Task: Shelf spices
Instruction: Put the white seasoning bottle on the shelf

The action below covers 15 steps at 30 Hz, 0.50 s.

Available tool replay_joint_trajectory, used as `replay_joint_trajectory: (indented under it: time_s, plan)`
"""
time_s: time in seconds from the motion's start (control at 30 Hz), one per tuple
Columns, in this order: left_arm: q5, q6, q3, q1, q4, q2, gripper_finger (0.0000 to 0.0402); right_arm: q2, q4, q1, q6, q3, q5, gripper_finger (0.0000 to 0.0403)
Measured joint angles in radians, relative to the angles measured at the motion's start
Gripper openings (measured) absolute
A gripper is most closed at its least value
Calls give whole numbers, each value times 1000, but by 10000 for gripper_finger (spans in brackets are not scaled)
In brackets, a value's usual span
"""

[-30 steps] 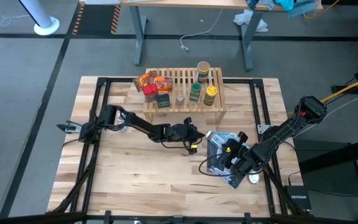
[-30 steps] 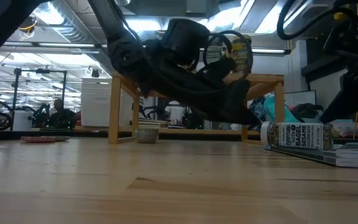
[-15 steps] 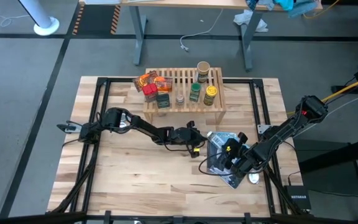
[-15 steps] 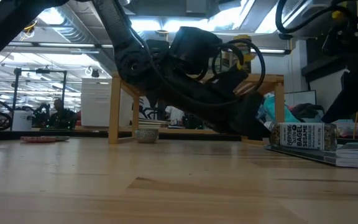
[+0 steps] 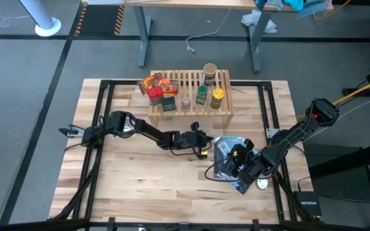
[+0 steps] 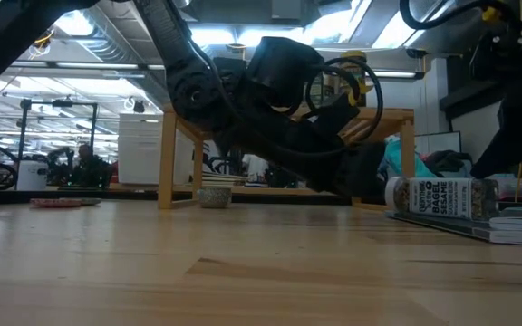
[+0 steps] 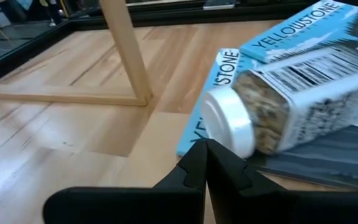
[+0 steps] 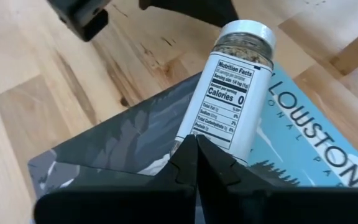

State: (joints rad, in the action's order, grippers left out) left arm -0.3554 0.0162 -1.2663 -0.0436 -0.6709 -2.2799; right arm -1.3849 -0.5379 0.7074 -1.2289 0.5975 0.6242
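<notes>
A spice jar with a white cap (image 7: 229,121) lies on its side on blue-and-black booklets (image 7: 291,28), right of the table's centre (image 5: 226,139). My left gripper (image 7: 205,144) is shut, its tips close beside the cap. My right gripper (image 8: 196,140) is shut too, its tips at the jar's bottom end (image 8: 194,127), opposite the cap (image 8: 247,31). The light-wood shelf (image 5: 186,80) stands on its legs (image 6: 166,158) at the far middle, with several jars, a dark tin and orange packets on it. My left gripper points level from the table's left at the jar's white cap (image 7: 238,134) with shut fingers; whether they touch it I cannot tell. My right gripper points its shut fingers along the jar at its bottom end (image 8: 197,124) from the right; touch cannot be told.
The booklets lie flat on the tabletop under the jar and my right gripper (image 5: 235,154). A silver disc (image 5: 262,184) lies beside the right arm. A tan-capped jar (image 5: 209,69) stands at the shelf's far edge. Bare wood stretches toward the near left.
My left gripper has moved toward the table's right, up to the jar's cap, and dropped a little lower. It has stayed shut. My right arm has moved and turned slightly.
</notes>
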Motion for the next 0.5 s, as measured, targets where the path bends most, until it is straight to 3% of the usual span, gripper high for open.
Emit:
replay_joint_trajectory:
  time_s: [0.17,0.3,0.5]
  plan:
    - [12,-17,0,21,0,0,0,-1,7,0,2,0,-4,5]
    - [85,-36,0,34,-7,0,0,-5,10,0,3,-1,-3,5]
    - [100,-12,-14,14,-24,2,0,-83,68,22,3,3,60,5]
